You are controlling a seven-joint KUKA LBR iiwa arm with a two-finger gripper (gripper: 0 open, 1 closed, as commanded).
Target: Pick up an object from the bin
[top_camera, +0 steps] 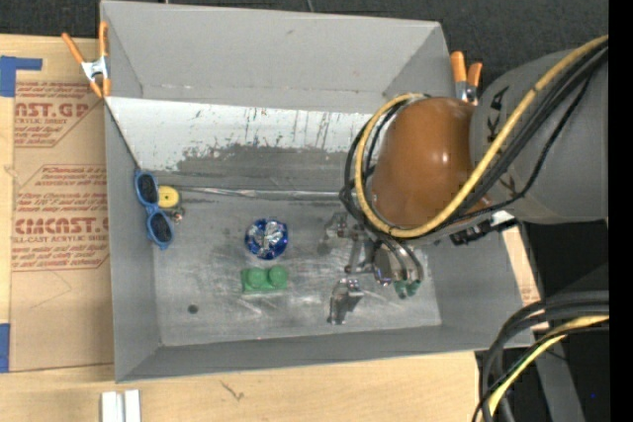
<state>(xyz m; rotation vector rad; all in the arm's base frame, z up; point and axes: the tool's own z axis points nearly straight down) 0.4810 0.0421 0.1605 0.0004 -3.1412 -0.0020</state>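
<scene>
- Grey bin, right end of its floor — gripper sits low; open or closed, I cannot tell.
- Green block lies nearest — centre over it before descending.

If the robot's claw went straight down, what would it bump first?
Probably the bare bin floor; nothing seems to lie under the gripper. The green piece sits off to its side. Depth is unclear.

Blue sunglasses touch a yellow piece; blue ball sits near green block.
</scene>
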